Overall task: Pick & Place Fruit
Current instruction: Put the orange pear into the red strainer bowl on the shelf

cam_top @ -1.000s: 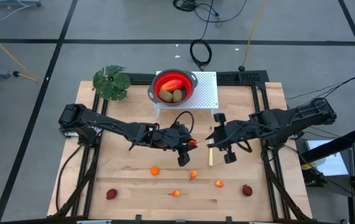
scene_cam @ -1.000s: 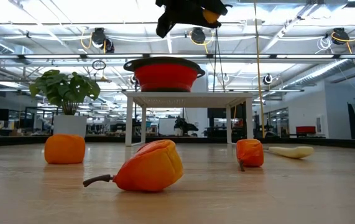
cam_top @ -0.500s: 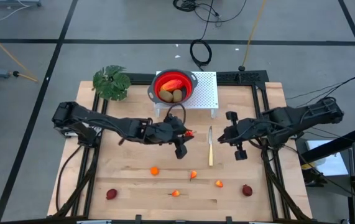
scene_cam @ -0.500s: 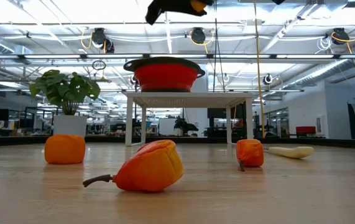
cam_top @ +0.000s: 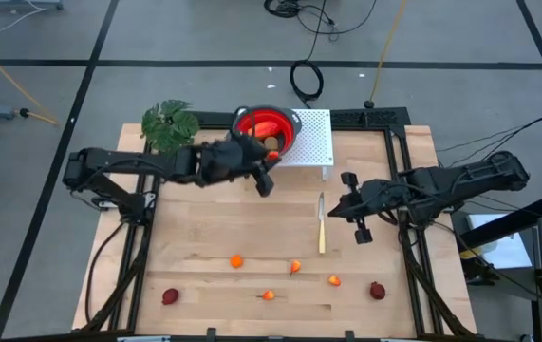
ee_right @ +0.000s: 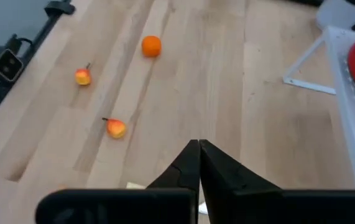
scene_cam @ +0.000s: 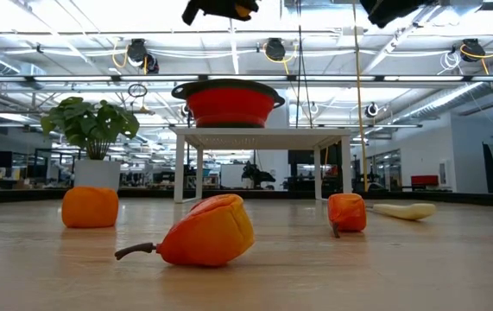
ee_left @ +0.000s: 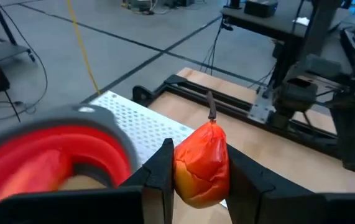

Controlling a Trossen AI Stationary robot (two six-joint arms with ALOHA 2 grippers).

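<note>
Your table [cam_top: 204,228]: red bowl [cam_top: 269,128] sits on white perforated stand [cam_top: 313,138] at far edge. Your left gripper [ee_left: 199,177] raised beside bowl rim, jaws clamped on orange-red pear [ee_left: 202,165]. Your right gripper [ee_right: 199,155] above mid-table, jaws closed, empty. Loose fruit [cam_top: 294,267] scattered along near edge.

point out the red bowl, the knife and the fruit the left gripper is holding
red bowl [cam_top: 272,124], high view, on its inner wall
knife [cam_top: 322,236], high view, on its pale handle
orange-red fruit [ee_left: 203,163], left wrist view, on its middle, between the left gripper's fingers
</note>
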